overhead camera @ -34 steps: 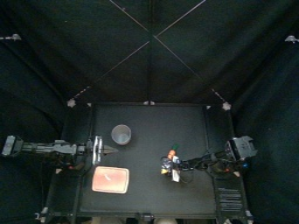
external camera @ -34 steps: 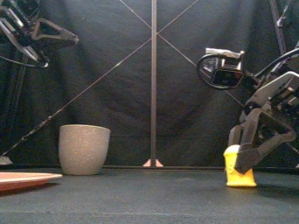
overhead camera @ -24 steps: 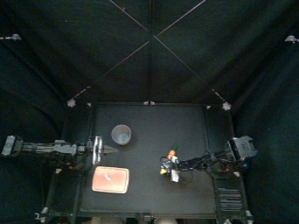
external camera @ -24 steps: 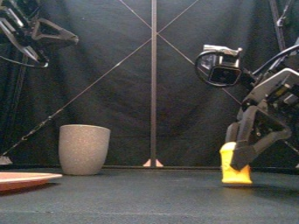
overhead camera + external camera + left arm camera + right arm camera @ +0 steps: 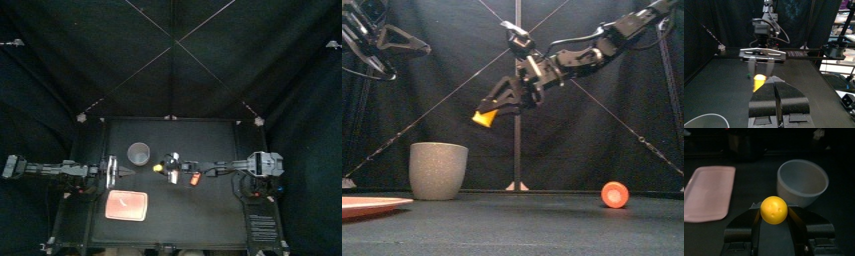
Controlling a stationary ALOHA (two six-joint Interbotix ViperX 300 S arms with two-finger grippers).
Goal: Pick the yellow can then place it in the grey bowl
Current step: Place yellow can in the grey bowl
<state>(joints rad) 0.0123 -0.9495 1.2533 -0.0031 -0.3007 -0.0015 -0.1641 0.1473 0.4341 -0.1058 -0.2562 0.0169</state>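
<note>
My right gripper is shut on the yellow can and holds it high above the table, tilted. It hangs to the right of and above the tall grey bowl. From above, the right gripper is just right of the grey bowl. In the right wrist view the yellow can sits between the jaws, with the grey bowl open just beyond it. The left gripper rests shut at the table's left side.
A small orange-red toy lies on the table at the right, also seen from above. The flat pink tray lies at the front left, in front of the bowl.
The right arm has lifted the yellow can off the table at the right and carried it up and left toward the grey bowl. The orange-red toy stays behind.
</note>
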